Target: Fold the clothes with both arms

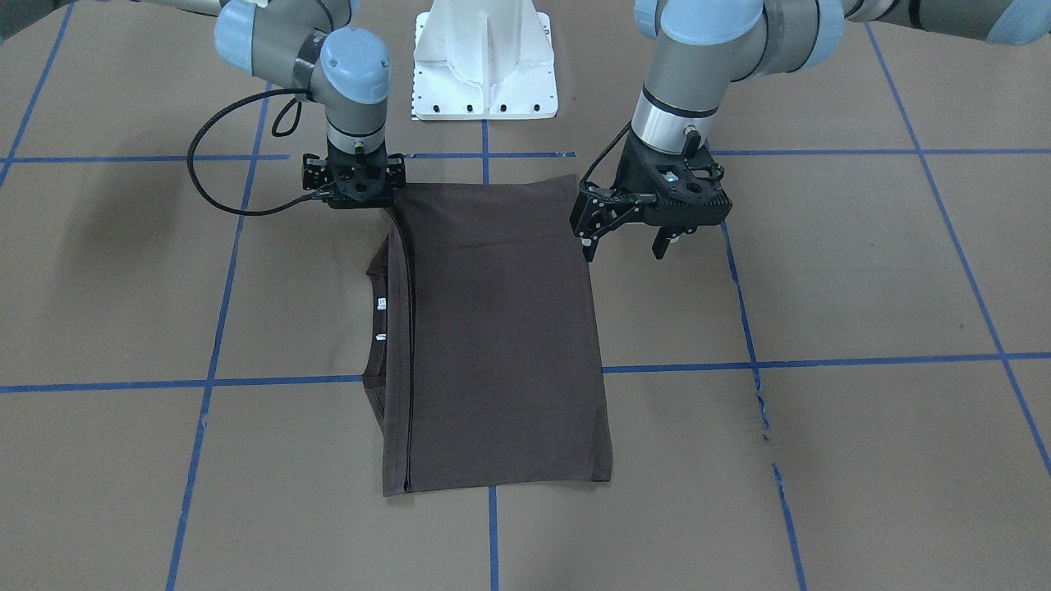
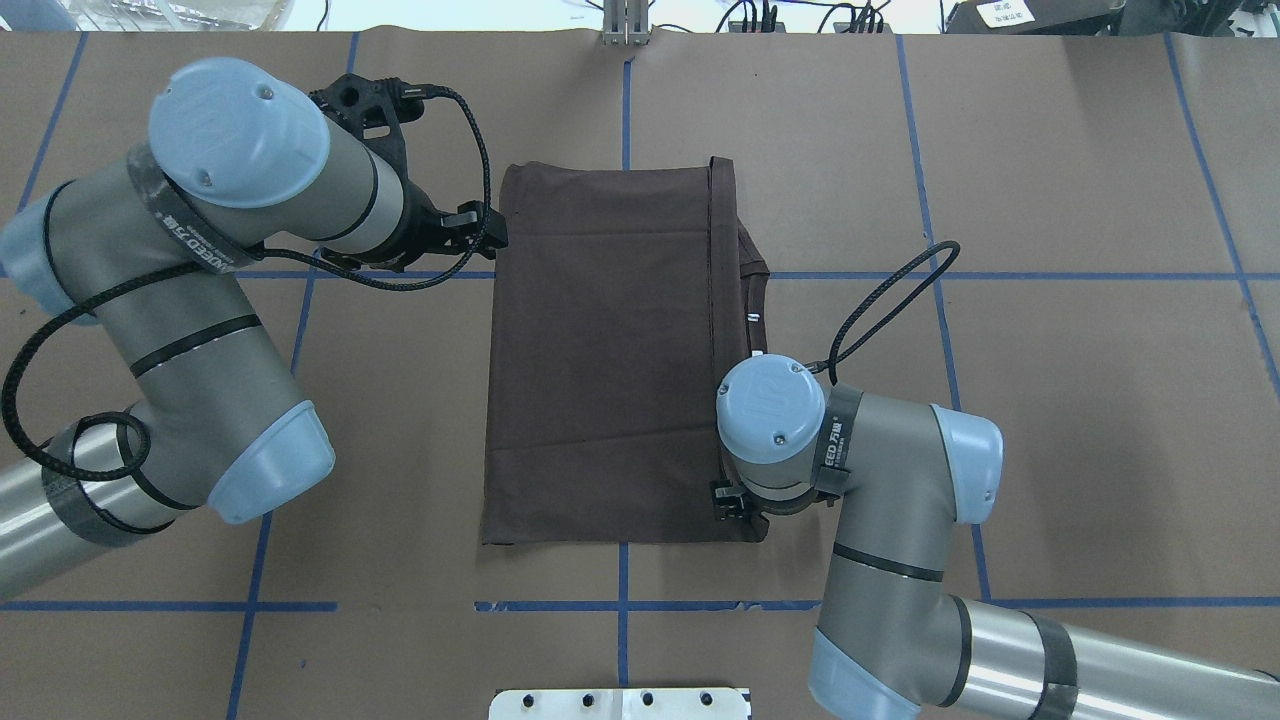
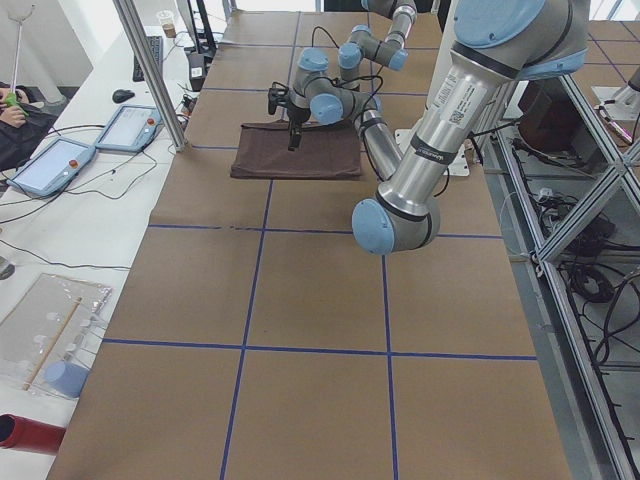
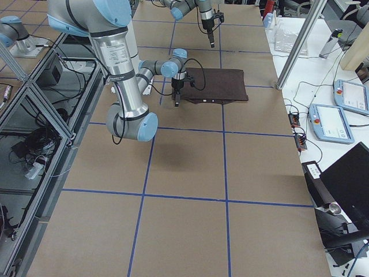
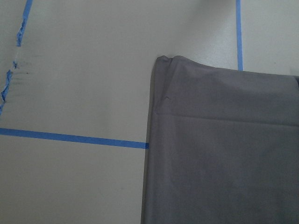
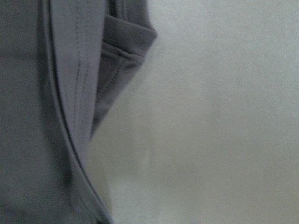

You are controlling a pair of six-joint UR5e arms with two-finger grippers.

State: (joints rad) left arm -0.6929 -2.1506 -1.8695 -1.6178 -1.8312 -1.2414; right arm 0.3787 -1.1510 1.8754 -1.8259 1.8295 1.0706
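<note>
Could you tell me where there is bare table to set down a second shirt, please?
Free: the table far right of the T-shirt, and the squares on its operators' side. Crowded: its left edge by the left end effector, and its near right corner at the right end effector.

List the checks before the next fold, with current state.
1. Dark brown folded T-shirt flat on brown paper table: ok.
2. Left end effector open, not gripping fabric: ok.
3. Right end effector grip at shirt corner: cannot tell, fingers hidden.
4. Fold edges aligned: not ok, ribbed collar pokes out.
5. White neck labels tucked in: not ok, showing.
</note>
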